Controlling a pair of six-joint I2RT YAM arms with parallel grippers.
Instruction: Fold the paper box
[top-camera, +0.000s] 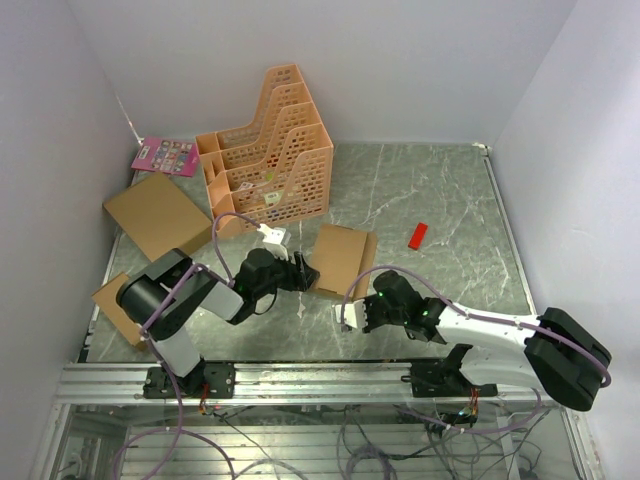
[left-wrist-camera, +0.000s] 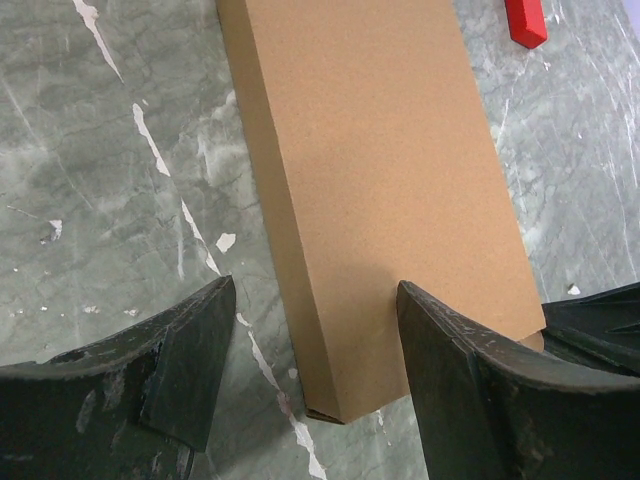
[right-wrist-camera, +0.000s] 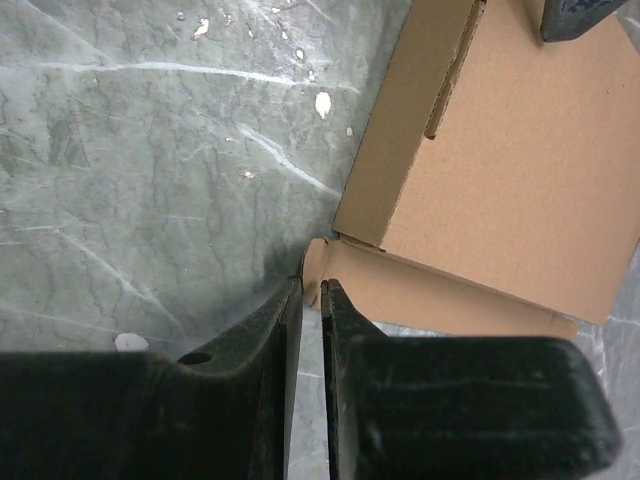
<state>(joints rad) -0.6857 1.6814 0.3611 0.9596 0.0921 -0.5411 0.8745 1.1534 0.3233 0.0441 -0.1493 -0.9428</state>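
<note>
The paper box (top-camera: 340, 256) lies in the middle of the table with its brown cardboard top panel closed. My left gripper (top-camera: 300, 272) is open at its left end. In the left wrist view one finger (left-wrist-camera: 190, 360) is over bare table and the other finger (left-wrist-camera: 470, 380) is over the box (left-wrist-camera: 380, 170), straddling its near corner. My right gripper (top-camera: 352, 312) is at the box's near edge. In the right wrist view its jaws (right-wrist-camera: 312, 290) are pinched almost together on the rounded corner of a side flap (right-wrist-camera: 420, 295), beside the box's closed top panel.
An orange file rack (top-camera: 268, 150) stands at the back left, with a pink card (top-camera: 165, 156) beside it. A larger flat cardboard box (top-camera: 158, 215) and a smaller cardboard piece (top-camera: 115, 305) lie at the left. A red block (top-camera: 419, 236) lies right of the box.
</note>
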